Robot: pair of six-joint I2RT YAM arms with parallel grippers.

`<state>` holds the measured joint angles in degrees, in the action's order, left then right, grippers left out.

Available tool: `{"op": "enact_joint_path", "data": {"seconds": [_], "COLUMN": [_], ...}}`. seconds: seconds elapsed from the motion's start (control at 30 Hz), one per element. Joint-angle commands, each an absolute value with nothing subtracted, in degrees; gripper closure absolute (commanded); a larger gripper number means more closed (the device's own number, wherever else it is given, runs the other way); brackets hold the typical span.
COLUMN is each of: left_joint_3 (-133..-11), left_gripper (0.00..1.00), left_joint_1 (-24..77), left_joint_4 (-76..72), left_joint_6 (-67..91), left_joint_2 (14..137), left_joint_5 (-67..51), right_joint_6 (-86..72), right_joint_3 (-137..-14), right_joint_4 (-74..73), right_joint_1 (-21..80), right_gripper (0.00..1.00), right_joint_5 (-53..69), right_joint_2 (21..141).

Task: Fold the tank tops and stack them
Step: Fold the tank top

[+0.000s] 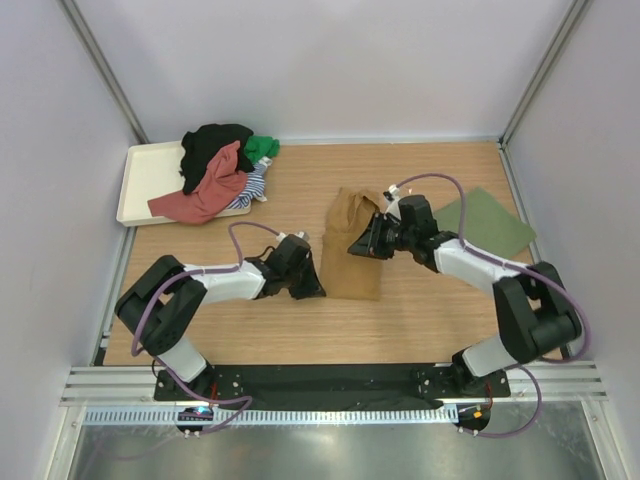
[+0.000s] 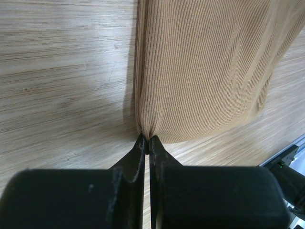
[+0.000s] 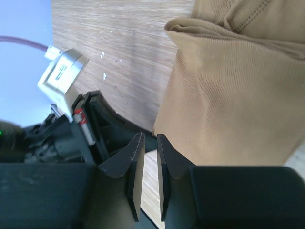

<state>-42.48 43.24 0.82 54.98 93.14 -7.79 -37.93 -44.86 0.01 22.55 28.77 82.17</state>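
Note:
A mustard brown tank top [image 1: 352,262] lies lengthwise mid-table, its far end bunched up. My left gripper [image 1: 314,287] is shut on the near left hem corner of this top [image 2: 205,67]; the cloth is pinched between the fingertips [image 2: 141,144]. My right gripper [image 1: 360,244] hovers over the top's left side, its jaws a narrow gap apart with only table showing between them [image 3: 150,139]. The brown cloth [image 3: 228,95] lies beneath that gripper. Other tank tops, among them red [image 1: 205,192] and black [image 1: 212,146], are heaped on the tray. A flat olive green one [image 1: 487,222] lies at the right.
The cream tray [image 1: 140,180] sits at the back left against the wall. A green and a striped garment [image 1: 258,165] spill off its right edge. The left arm's wrist camera [image 3: 62,76] shows close to my right gripper. Walls close in the table on three sides.

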Motion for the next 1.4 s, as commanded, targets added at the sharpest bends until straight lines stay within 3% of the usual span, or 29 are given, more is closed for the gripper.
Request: {"op": "enact_joint_path", "data": {"seconds": [0.0,0.33,0.67,0.9,1.1,1.2,1.37], "left_joint_3": [-42.0,-40.1,-38.1,-35.7,-35.5,-35.5,-35.6], "left_gripper": [1.00,1.00,1.00,1.00,1.00,1.00,1.00], "left_joint_1": [43.9,45.3,49.2,49.9,50.1,50.4,51.1], "left_joint_4": [0.3,0.4,0.3,0.4,1.1,1.7,2.5], "left_joint_6": [53.4,53.8,56.1,57.0,57.0,57.0,57.0], "left_joint_2": [92.7,90.5,89.4,86.8,84.9,84.6,83.7], "left_joint_5": [-7.7,-7.7,-5.5,-4.2,-4.0,-3.6,-3.3], "right_joint_6": [-41.7,-45.2,-43.6,-38.3,-32.9,-32.3,-35.5], "right_joint_3": [-48.4,-56.6,-62.7,-60.0,-49.2,-42.9,-30.1], "right_joint_4": [12.4,23.5,18.7,13.4,0.4,-6.9,-5.4], "right_joint_1": [22.7,18.8,17.9,18.0,20.8,23.3,24.0], "right_gripper": [0.79,0.90,0.90,0.80,0.47,0.44,0.45], "right_joint_5": [34.0,35.8,34.6,34.1,24.2,18.2,20.7], "right_joint_2": [89.5,109.5,114.7,103.6,87.6,80.2,69.2]}}
